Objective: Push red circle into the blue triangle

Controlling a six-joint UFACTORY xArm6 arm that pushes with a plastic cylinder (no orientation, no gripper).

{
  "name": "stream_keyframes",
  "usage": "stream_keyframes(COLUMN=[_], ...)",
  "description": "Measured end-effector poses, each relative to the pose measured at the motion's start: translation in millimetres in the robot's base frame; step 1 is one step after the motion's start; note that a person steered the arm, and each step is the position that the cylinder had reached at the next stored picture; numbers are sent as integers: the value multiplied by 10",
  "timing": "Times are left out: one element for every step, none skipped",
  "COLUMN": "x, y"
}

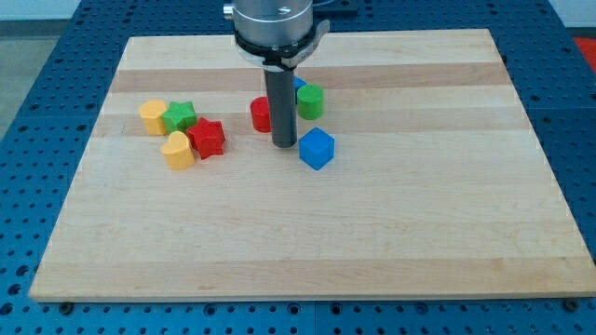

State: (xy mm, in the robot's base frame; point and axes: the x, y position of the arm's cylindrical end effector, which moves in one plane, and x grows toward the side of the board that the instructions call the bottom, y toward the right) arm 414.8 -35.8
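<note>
Red circle (261,114) against the left of my tip (284,145); no hand here, blue triangle (298,86) mostly hidden behind rod.

A pale wooden counter (307,251) fills most of the frame, its boards running left to right with light and slightly darker strips of grain. Around it on every side shows a blue base plate (37,56) dotted with rows of small holes. The light is even and soft.
</note>
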Motion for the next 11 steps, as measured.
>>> stream_keyframes(x=[-108,-115,-115,-120,-162,-243,-277,-90,67,64,-7], y=[0,0,0,0,0,0,0,-11,-276,-624,-681])
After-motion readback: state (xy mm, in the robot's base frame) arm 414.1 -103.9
